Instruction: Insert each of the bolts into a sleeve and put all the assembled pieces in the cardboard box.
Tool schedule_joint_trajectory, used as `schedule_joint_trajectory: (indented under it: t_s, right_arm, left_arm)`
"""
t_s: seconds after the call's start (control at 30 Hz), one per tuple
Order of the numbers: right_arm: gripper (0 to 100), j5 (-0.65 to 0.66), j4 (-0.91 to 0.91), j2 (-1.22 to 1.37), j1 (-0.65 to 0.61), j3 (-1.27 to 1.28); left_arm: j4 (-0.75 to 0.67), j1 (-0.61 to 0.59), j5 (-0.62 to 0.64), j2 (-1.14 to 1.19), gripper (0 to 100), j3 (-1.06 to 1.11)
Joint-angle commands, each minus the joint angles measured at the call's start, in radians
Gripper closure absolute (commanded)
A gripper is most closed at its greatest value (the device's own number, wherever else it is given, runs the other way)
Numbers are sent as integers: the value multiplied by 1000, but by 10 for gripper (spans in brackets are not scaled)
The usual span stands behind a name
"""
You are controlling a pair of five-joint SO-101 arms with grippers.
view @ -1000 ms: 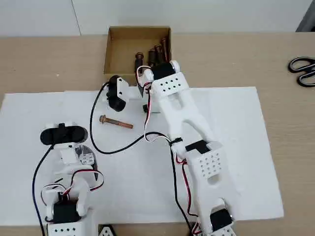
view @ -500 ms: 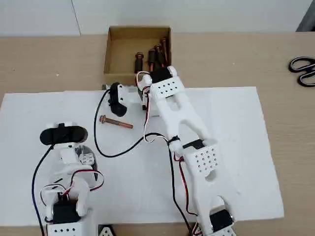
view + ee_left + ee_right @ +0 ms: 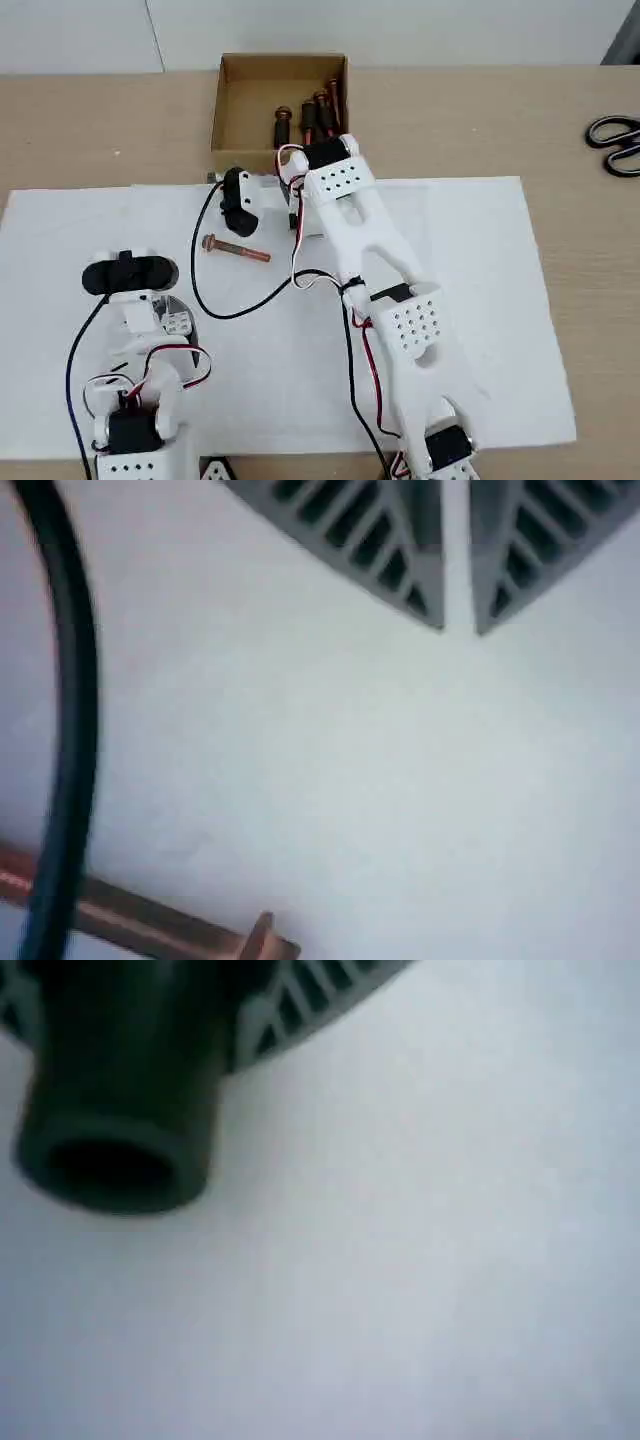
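Near left, the left claw [image 3: 458, 590] hangs low over the white sheet [image 3: 470, 260]. Its jaws are drawn to a narrow slit with nothing between them.

Just beyond it lies the one loose bolt [image 3: 236, 248], flat on the sheet with its head to the left. It touches neither claw and is probably the next part to pick up. A black cable [image 3: 200, 280] trails across the sheet beside it.

Farther on, the right arm reaches across to the sheet's far edge. The right claw [image 3: 222, 181] is clamped on a dark sleeve [image 3: 115, 1130]. The sleeve's open bore projects clear of the jaws, apparently so that a bolt can enter it.

Directly behind stands the cardboard box [image 3: 245, 110]. Several assembled pieces [image 3: 310, 110] lie along its right side, so the task appears nearly complete.

Scissors [image 3: 615, 130] rest on the bare tabletop [image 3: 100, 120] at far right.
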Motion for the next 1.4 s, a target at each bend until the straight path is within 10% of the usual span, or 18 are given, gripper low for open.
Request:
schedule_joint_trajectory:
  t_s: [0.0, 0.67, 1.37]
  right_arm:
    - [991, -55, 77, -56, -5, -91]
    - [996, -566, 173, -415, 240, -38]
    - [995, -884, 162, -1440, 495, 1155]
  left_arm:
    - [-37, -5, 3, -8, 993, -2]
    - [-35, -3, 0, -8, 993, -4]
    - [155, 80, 57, 117, 993, -518]
